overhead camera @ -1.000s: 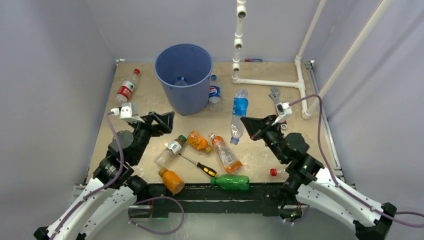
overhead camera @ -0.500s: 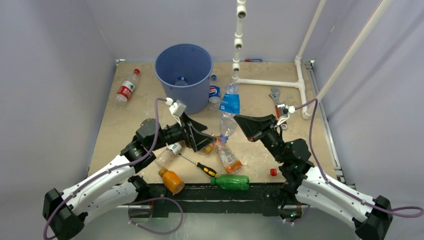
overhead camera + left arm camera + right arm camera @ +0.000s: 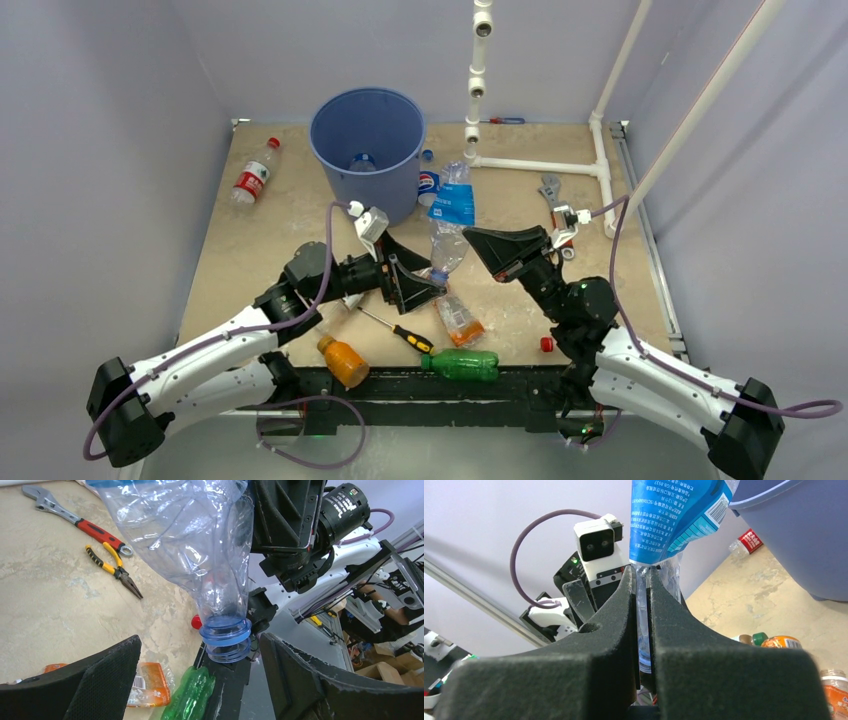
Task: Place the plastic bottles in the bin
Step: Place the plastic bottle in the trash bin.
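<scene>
My right gripper (image 3: 468,238) is shut on a clear bottle with a blue label (image 3: 452,205) and holds it off the table, open neck down, just right of the blue bin (image 3: 367,185). In the right wrist view my gripper (image 3: 642,575) pinches the bottle (image 3: 674,515) flat, with the bin (image 3: 794,540) close behind. My left gripper (image 3: 432,285) is open, and the bottle's blue-ringed neck (image 3: 225,637) hangs between its jaws without touching. Green (image 3: 462,364), orange (image 3: 343,360), crushed orange (image 3: 458,318), red-label (image 3: 252,172) and Pepsi (image 3: 428,185) bottles lie around.
A screwdriver (image 3: 400,330) lies near the front edge, with a red cap (image 3: 546,344) to its right. A wrench (image 3: 550,190) and white pipes (image 3: 530,165) stand at the back right. The left wrist view shows a red-handled wrench (image 3: 75,520) and pliers (image 3: 117,567).
My right gripper picked the blue-label bottle off the table and carried it up. My left arm swung right until its open jaws sat around the bottle's neck.
</scene>
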You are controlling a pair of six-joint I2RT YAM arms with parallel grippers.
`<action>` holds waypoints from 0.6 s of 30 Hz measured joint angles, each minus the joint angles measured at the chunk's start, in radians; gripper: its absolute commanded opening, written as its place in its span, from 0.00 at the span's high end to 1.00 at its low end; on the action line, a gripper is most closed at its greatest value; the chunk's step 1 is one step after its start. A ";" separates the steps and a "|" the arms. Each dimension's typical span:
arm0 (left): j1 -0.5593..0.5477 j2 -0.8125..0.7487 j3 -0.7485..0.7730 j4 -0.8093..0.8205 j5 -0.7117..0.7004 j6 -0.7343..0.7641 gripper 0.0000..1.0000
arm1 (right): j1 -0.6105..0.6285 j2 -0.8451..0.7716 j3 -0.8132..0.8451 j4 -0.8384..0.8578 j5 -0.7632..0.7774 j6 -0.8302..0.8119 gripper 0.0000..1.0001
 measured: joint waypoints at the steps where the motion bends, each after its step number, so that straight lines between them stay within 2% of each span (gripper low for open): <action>1: -0.001 0.000 0.000 0.006 -0.006 0.000 0.14 | 0.000 0.000 -0.001 0.004 0.000 0.002 1.00; 5: -0.002 0.002 0.002 0.029 -0.023 0.000 0.18 | 0.000 0.000 -0.001 0.016 -0.001 0.008 1.00; 9: -0.003 0.013 0.006 0.063 -0.032 -0.004 0.30 | 0.000 0.002 -0.002 0.020 -0.002 0.011 1.00; 13: -0.008 0.037 0.012 0.097 -0.031 -0.017 0.44 | 0.000 0.002 -0.005 0.026 -0.002 0.012 1.00; 18: -0.023 0.066 0.021 0.111 -0.013 -0.025 0.69 | 0.000 0.002 -0.019 0.030 -0.001 0.012 1.00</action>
